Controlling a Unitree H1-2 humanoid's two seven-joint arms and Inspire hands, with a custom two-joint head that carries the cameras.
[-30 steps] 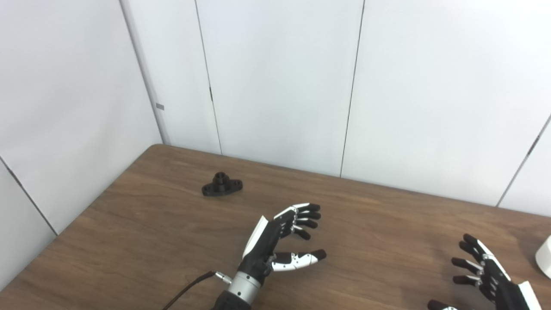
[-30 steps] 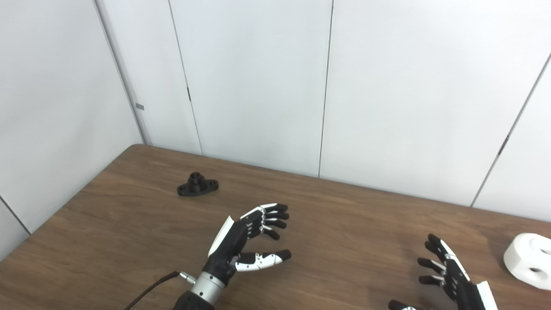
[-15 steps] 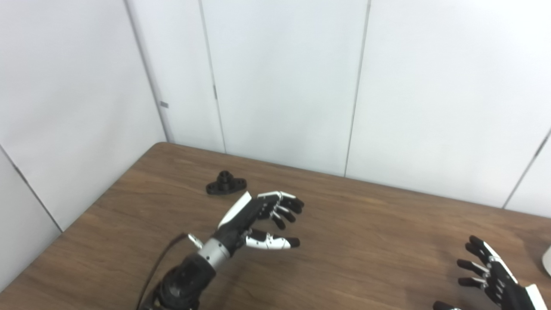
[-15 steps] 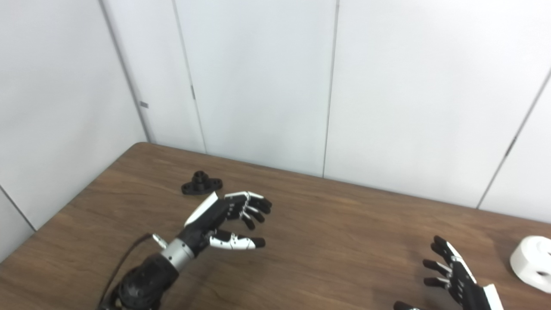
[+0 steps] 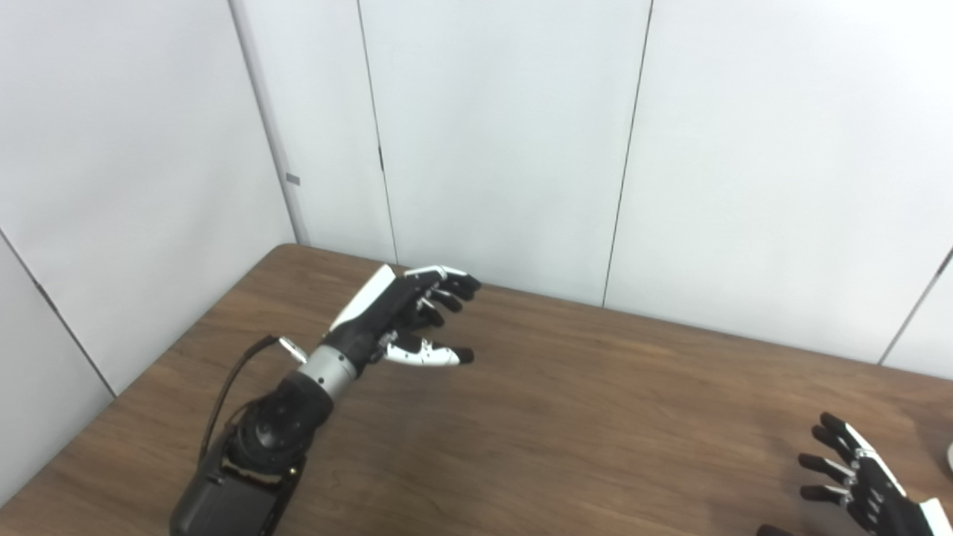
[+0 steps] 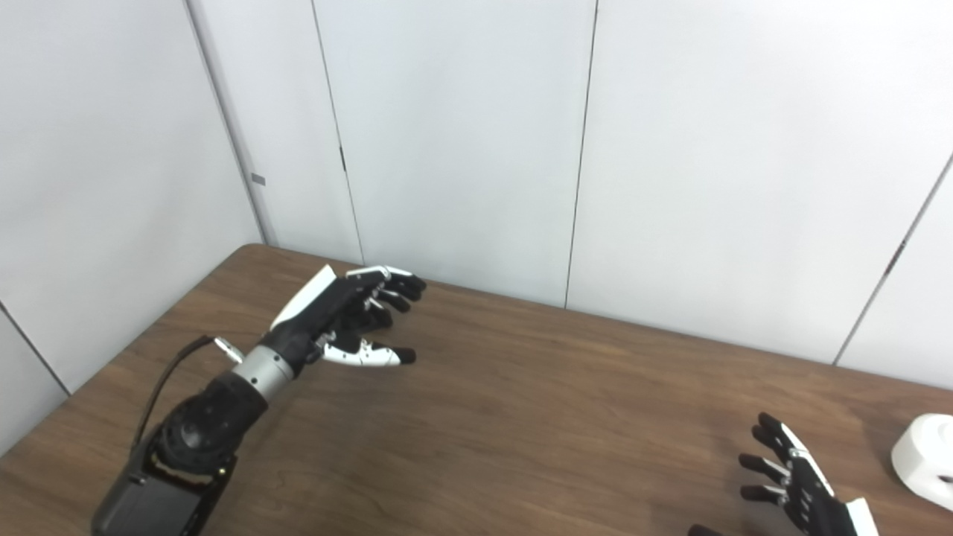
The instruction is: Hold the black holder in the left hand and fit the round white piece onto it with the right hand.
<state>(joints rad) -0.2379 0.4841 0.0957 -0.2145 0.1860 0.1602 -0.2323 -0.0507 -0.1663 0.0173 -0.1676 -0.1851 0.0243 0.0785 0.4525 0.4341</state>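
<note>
My left hand (image 5: 406, 320) reaches over the far left part of the brown table (image 5: 566, 417), fingers apart and slightly curled, thumb sticking out to the right. The black holder does not show in either view; the left hand covers the spot where it lay. The round white piece (image 6: 923, 458) sits on the table at the right edge, cut off by the frame. My right hand (image 6: 797, 484) hovers low at the bottom right, open with its fingers spread, a short way left of the white piece and not touching it.
White wall panels (image 5: 491, 149) stand close behind the table's far edge and along its left side. The left forearm with its black cable (image 5: 231, 380) stretches across the table's left part.
My left arm has stretched forward and left until the hand covers the black holder. The right hand has barely moved. The camera has turned slightly left, shifting the whole picture right.
</note>
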